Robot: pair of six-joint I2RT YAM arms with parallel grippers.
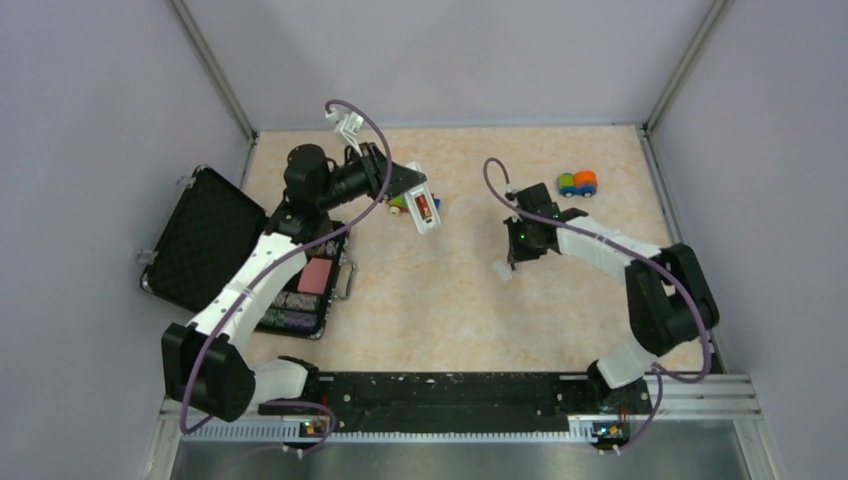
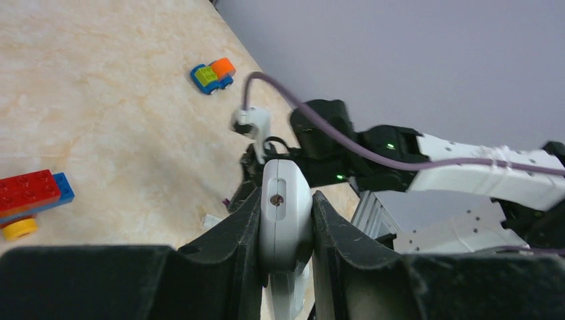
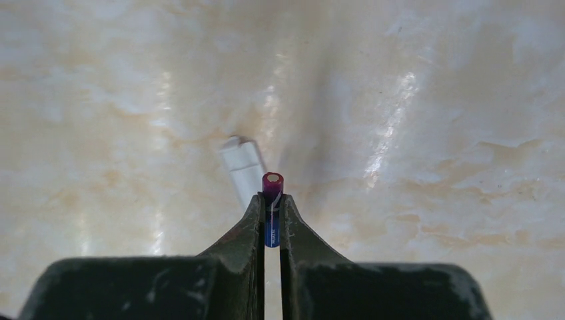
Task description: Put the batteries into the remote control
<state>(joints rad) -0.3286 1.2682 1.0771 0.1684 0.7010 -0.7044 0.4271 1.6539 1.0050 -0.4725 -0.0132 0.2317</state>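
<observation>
My left gripper (image 1: pixel 415 200) is shut on the white remote control (image 1: pixel 424 210) and holds it above the table, back compartment up. A red-orange battery (image 1: pixel 423 207) sits in that compartment. In the left wrist view the remote (image 2: pixel 286 207) is clamped edge-on between the fingers of the left gripper (image 2: pixel 286 223). My right gripper (image 1: pixel 513 254) hovers over the mid table, right of the remote. In the right wrist view the gripper (image 3: pixel 272 203) is shut on the dark blue-purple battery (image 3: pixel 272 190), whose end pokes past the tips. The white back cover (image 3: pixel 243 170) lies on the table below it.
An open black case (image 1: pixel 205 240) at the left holds striped poker chips (image 1: pixel 290 310) and a pink block (image 1: pixel 316 275). A toy brick car (image 1: pixel 577 183) stands at the back right. Red and blue bricks (image 2: pixel 30 193) lie under the left gripper. Walls enclose the table.
</observation>
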